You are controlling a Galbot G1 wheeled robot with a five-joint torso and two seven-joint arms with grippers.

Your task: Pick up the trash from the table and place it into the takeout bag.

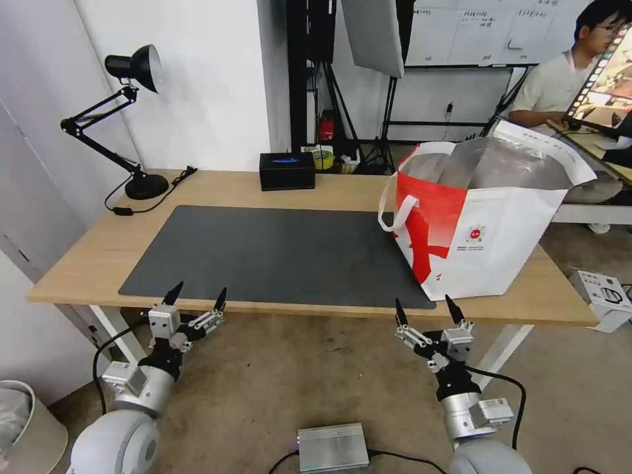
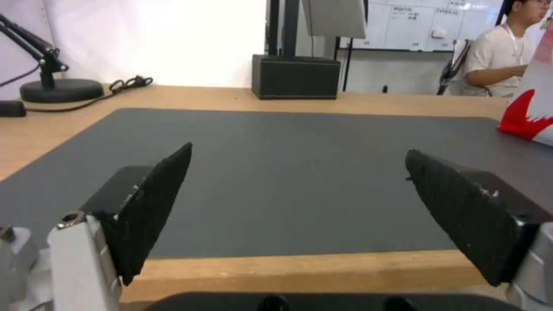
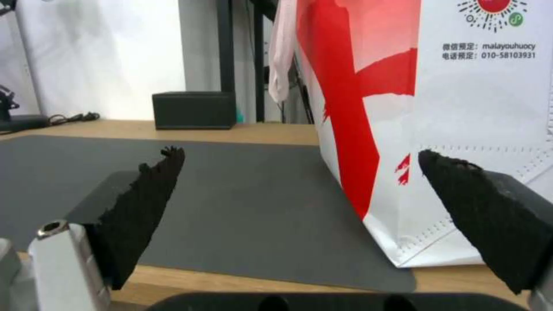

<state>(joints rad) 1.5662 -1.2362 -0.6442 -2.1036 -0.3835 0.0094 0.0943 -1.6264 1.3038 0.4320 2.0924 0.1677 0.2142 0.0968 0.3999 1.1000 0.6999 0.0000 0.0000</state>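
Observation:
The takeout bag point(image 1: 487, 224) stands open on the right end of the table point(image 1: 79, 257), white and red with a silver lining, partly on the dark grey mat point(image 1: 276, 253). The trash bin is on the floor at the left. My left gripper point(image 1: 197, 293) hangs open just in front of the table's front edge at the left, with nothing between its fingers. My right gripper point(image 1: 424, 303) is open in the same way at the right, close in front of the bag. In the wrist views, the left gripper point(image 2: 298, 151) faces the bare mat and the right gripper point(image 3: 299, 152) faces the bag point(image 3: 461, 108).
A black tissue box point(image 1: 286, 170) sits at the table's back middle and a black desk lamp point(image 1: 135, 99) with its cord at the back left. On the floor lie a silver box point(image 1: 332, 446), a white box point(image 1: 602, 296) and a bin point(image 1: 26, 421).

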